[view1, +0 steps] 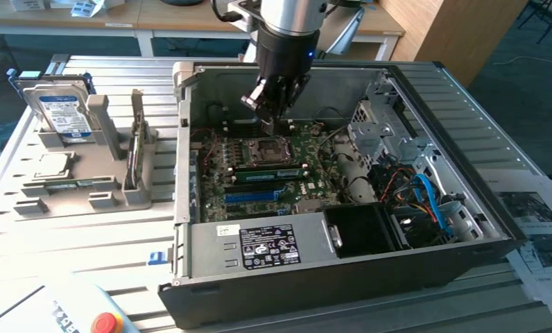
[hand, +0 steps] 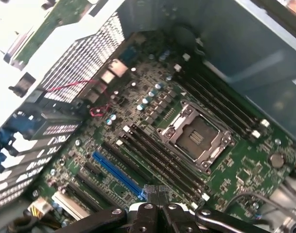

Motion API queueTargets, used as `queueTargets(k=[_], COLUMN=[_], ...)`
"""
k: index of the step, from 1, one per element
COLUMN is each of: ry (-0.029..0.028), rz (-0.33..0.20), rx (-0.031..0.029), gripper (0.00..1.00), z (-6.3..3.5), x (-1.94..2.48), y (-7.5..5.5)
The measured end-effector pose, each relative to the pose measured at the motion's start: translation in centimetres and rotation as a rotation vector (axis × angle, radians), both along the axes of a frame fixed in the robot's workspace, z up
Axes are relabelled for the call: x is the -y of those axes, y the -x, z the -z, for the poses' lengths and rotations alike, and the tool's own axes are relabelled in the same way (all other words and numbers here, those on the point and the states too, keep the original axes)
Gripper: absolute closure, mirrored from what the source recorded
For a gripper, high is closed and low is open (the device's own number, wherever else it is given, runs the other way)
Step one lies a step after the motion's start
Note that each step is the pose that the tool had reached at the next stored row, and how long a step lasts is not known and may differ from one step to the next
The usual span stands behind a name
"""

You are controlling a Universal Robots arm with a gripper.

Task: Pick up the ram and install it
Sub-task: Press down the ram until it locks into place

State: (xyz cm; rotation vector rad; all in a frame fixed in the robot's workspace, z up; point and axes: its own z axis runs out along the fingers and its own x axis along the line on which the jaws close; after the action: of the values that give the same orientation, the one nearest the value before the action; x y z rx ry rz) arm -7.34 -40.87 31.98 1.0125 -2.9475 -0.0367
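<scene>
One green ram stick [view1: 267, 173] lies along the memory slots of the motherboard [view1: 299, 142], just beside the bare processor socket [view1: 262, 148]. A second ram stick [view1: 135, 142] stands on edge in the grey holder [view1: 91, 198] on the exterior view's left. My gripper [view1: 270, 123] hangs inside the open computer case [view1: 350, 257], well above the board on the near side of the socket. In the wrist view its fingertips [hand: 157, 194] are pressed together over the dark slots [hand: 162, 158] next to the socket [hand: 199, 137]. I see nothing between them.
The holder also carries a silver hard drive [view1: 62, 111] with a blue-white label and a square processor chip [view1: 54, 165]. Case walls, a drive cage [view1: 387, 132], cables [view1: 428, 198] and the power supply [view1: 267, 246] ring the board. A red button [view1: 107, 322] sits at the front.
</scene>
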Motion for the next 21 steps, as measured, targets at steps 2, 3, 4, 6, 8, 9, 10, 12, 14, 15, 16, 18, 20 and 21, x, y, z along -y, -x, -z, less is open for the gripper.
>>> queueTargets(k=[2, 3, 4, 6, 8, 9, 10, 12, 14, 15, 16, 18, 20, 21], ry=[0.0000, -0.0001, 0.0000, -0.0001, -0.0001, -0.0001, -0.0001, -0.0001, 0.0000, 0.0000, -0.0001, 0.0000, 0.0000, -0.0001], rz=[0.036, 0.054, 0.073, 0.109, 0.145, 0.163, 0.181, 0.218, 0.254, 0.272, 0.290, 0.328, 0.364, 0.382], rx=[0.0001, 0.0001, 0.0000, 0.0000, 0.0000, 0.0000, 0.0000, 0.0000, 0.0000, 0.0000, 0.0001, 0.0000, 0.0000, 0.0001], gripper=[0.90, 0.90, 0.90, 0.90, 0.90, 0.90, 0.90, 0.90, 0.90, 0.90, 0.90, 0.90, 0.90, 0.90], z=[0.01, 0.01, 0.01, 0.01, 0.02, 0.02, 0.02, 0.02, 0.02, 0.02, 0.03, 0.03, 0.03, 0.04], x=[0.00, 0.00, 0.00, 0.00, 0.00, 0.00, 0.00, 0.00, 0.00, 0.00, 0.00, 0.00, 0.00, 0.00], y=[0.00, 0.00, 0.00, 0.00, 0.00, 0.00, 0.00, 0.00, 0.00, 0.00, 0.00, 0.00, 0.00, 0.00])
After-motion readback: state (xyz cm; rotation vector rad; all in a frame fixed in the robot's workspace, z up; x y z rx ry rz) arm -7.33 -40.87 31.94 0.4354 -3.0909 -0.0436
